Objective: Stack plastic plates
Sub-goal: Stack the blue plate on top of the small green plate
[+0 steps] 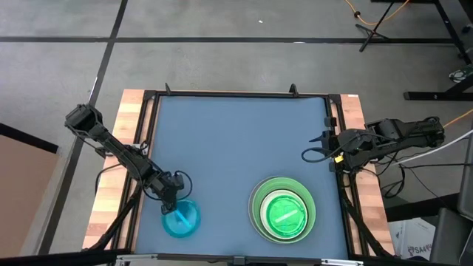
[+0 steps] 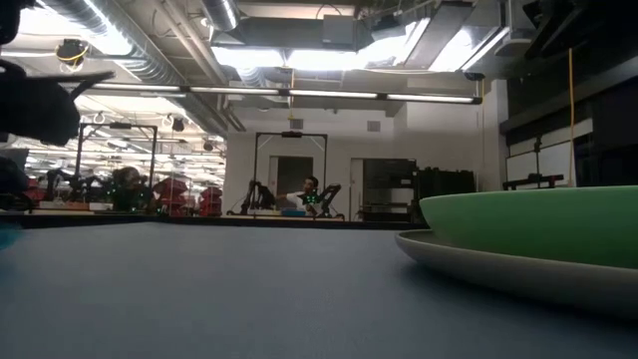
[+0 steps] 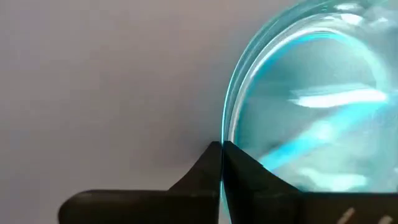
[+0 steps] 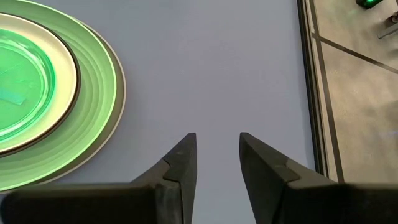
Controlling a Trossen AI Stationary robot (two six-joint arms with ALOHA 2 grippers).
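Left gripper [image 1: 173, 193] pinched tight on the rim of the small translucent blue plate [image 1: 181, 218], near the worktop's [image 1: 236, 140] front left. Right gripper [image 1: 314, 147] idle at the right edge, fingers [image 4: 180, 165] parted, empty. Stacked plates [image 1: 283, 210] front right.
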